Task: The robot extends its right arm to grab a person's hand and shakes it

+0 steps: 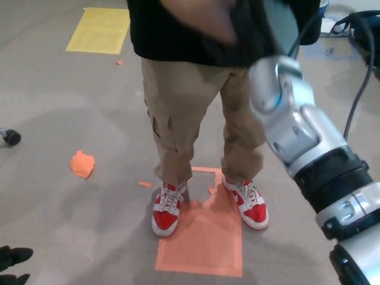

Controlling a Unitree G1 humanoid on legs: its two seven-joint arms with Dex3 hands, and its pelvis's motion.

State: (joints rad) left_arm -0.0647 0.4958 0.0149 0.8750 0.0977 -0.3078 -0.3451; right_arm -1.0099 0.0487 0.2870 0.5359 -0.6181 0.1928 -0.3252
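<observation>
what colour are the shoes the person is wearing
The shoes are red and white with white laces, seen in the head view, the only view here.

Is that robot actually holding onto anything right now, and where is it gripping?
Yes: its right hand is clasped with the person's hand at the top of the picture, palm to palm. The blur hides the exact finger placement.

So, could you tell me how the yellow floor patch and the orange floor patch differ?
The yellow floor patch lies far off at the upper left, with nobody on it; the orange floor patch lies close, under the person's red shoes. The yellow one looks intact; the orange one has a torn, ragged top edge. Both are flat, roughly rectangular markings on the grey floor.
</observation>
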